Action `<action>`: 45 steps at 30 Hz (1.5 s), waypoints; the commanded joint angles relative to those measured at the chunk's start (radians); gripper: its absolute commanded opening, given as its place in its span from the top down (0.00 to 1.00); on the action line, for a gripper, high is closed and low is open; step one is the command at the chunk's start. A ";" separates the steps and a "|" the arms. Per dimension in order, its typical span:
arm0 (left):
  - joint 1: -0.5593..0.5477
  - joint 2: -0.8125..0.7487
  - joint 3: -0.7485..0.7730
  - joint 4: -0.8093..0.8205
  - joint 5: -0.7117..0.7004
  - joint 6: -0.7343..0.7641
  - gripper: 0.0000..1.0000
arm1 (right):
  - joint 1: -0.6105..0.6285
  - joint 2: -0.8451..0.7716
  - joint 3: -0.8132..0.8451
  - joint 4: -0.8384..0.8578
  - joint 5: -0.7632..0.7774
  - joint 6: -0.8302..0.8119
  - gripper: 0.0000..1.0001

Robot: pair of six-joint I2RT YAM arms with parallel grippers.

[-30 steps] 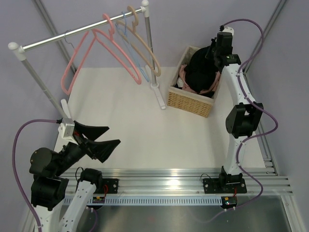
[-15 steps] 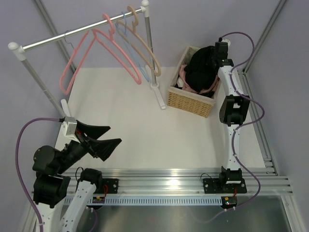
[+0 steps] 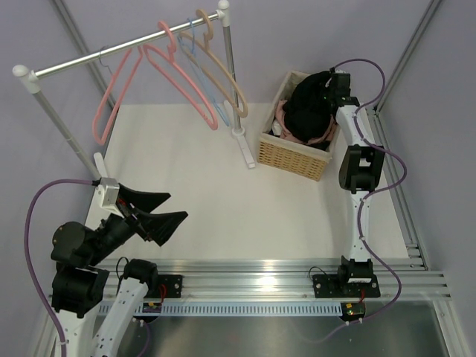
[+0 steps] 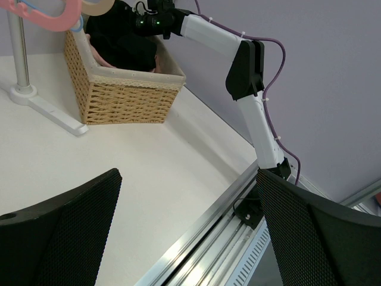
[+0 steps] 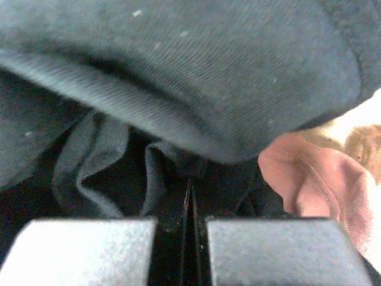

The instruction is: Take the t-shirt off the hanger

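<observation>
One wicker basket [image 3: 290,152], far right of the table: holds a pink cloth [image 3: 321,138] under the t-shirt [image 3: 305,111]. One garment rail [image 3: 126,46], far left: carries a thicker pink hanger [image 3: 186,85], a blue hanger, a tan hanger [image 3: 227,78] and the hanger [image 3: 110,100], which is slim, pale pink and bare. The t-shirt: black, crumpled, heaped in the wicker basket. The right gripper [image 5: 187,221]: pads pressed together on a fold of the t-shirt. The left gripper [image 3: 174,207]: fingers wide apart, above the white table [image 3: 208,186]. Walls pale lilac.

Black t-shirt [image 3: 303,111], pink cloth [image 5: 312,173], tan basket [image 3: 291,159]
</observation>
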 commanded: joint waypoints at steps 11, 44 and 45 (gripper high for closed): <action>0.002 0.007 0.008 0.061 0.011 -0.003 0.01 | 0.036 -0.336 0.024 -0.229 -0.093 -0.051 1.00; 0.002 0.150 0.059 -0.047 -0.095 0.140 0.01 | 0.381 -1.458 -1.105 -0.149 0.123 0.095 0.01; 0.002 0.138 0.050 -0.049 -0.098 0.134 0.01 | 0.389 -1.498 -1.183 -0.117 0.115 0.113 0.01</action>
